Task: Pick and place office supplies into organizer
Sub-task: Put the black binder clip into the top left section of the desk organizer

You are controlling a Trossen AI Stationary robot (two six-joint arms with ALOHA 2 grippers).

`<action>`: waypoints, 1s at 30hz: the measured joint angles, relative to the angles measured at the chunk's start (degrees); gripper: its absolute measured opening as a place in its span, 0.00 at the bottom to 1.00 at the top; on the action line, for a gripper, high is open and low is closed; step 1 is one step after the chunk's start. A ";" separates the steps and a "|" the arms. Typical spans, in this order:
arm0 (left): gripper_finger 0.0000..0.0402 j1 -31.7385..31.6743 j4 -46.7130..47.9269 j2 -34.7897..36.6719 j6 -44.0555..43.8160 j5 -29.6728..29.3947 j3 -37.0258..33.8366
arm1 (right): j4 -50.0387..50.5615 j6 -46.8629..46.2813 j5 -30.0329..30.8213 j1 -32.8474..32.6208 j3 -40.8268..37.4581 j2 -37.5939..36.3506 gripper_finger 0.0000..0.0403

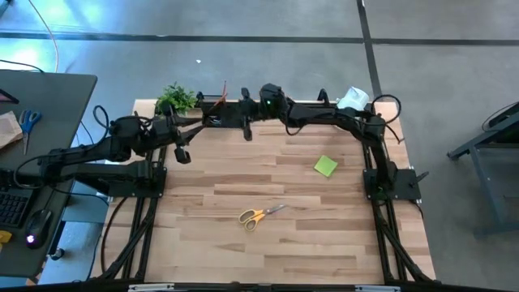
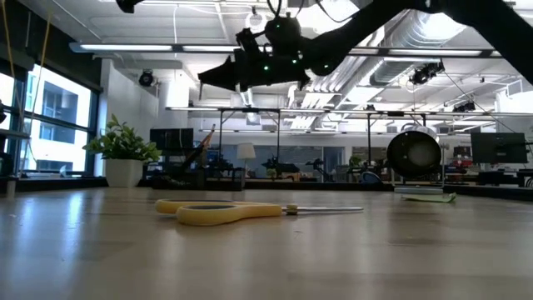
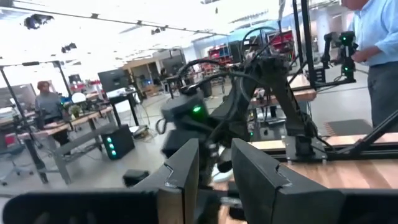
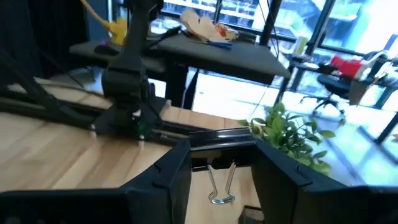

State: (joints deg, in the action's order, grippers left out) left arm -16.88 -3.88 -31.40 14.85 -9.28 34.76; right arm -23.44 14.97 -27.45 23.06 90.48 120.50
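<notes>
Yellow-handled scissors (image 1: 259, 216) lie flat in the table's middle, and also show in the low view (image 2: 250, 209). A lime-green sticky-note pad (image 1: 326, 166) lies right of centre. The black organizer (image 1: 212, 112) stands at the far edge beside a plant (image 1: 177, 99), with orange pencils upright in it. My right gripper (image 1: 246, 131) reaches along the far edge, level and high above the wood, close to the organizer's right side. It is shut on a binder clip (image 4: 221, 186). My left gripper (image 1: 183, 156) hovers at the far left, open, with nothing between its fingers (image 3: 183, 180). My right gripper holds the binder clip between its two fingers, coming level from the table's right side. The clip's silver wire handles (image 4: 222, 194) show in the gap between the fingers. The fingers hide where the pads meet the clip. It is lifted clear of the table.
A white cylinder (image 1: 353, 99) lies on its side at the far right corner. Blue-handled scissors (image 1: 28, 122) lie on a side desk off the table's left. A person in a blue shirt (image 3: 379, 37) stands beyond the table. Bare wood lies along the near half around the yellow scissors.
</notes>
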 joint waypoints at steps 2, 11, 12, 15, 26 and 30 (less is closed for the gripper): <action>0.21 -0.02 -0.20 0.00 0.52 -0.27 0.00 | 2.17 -1.11 -0.59 0.59 4.01 2.45 0.34; 0.21 -0.02 -0.79 0.00 1.66 -1.29 0.00 | 21.07 1.47 0.55 1.97 29.37 17.14 0.34; 0.21 -0.02 -0.79 0.00 1.66 -1.29 0.00 | 23.51 2.40 0.71 2.30 31.88 18.52 0.34; 0.21 -0.02 -0.79 0.00 1.66 -1.29 0.00 | 28.74 3.01 1.41 3.58 38.61 22.39 0.34; 0.21 -0.02 -1.36 0.13 3.36 -1.31 0.00 | 29.56 -1.27 1.41 5.47 42.62 26.76 0.34; 0.21 -0.02 -3.70 0.22 4.25 -1.31 0.00 | 31.39 0.13 1.36 5.09 42.58 26.76 0.35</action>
State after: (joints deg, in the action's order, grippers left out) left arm -16.91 -7.58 -31.18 19.10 -10.59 34.76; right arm 7.94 15.10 -26.10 28.15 133.05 147.26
